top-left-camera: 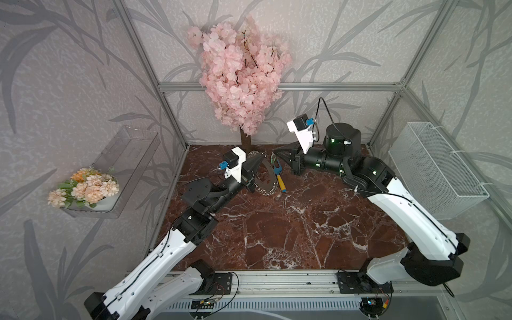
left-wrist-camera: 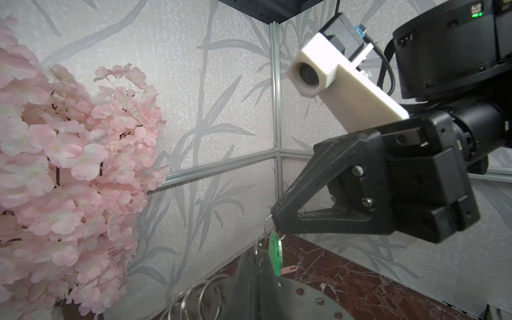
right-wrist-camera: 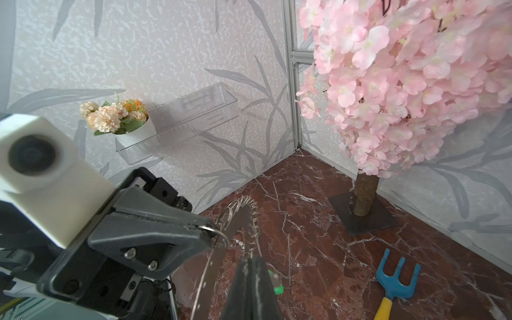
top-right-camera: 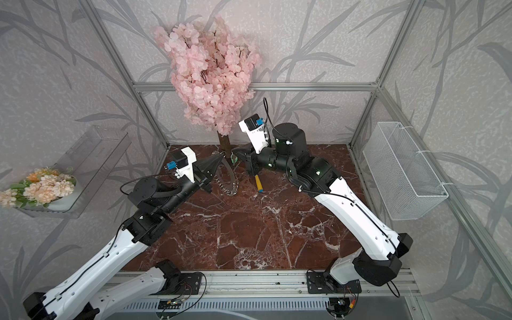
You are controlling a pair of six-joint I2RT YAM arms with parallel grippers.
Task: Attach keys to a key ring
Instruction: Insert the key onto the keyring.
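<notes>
While left fingers [top-left-camera: 255, 164] clamp the key ring [top-left-camera: 268, 181] and right fingers [top-left-camera: 284, 153] the key [left-wrist-camera: 274, 256], a fork [top-left-camera: 279, 177] lies nearby.

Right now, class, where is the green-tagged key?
In a top view the key hangs from the shut right gripper, close beside the key ring that the left gripper holds, toward the back near the tree trunk.
</notes>
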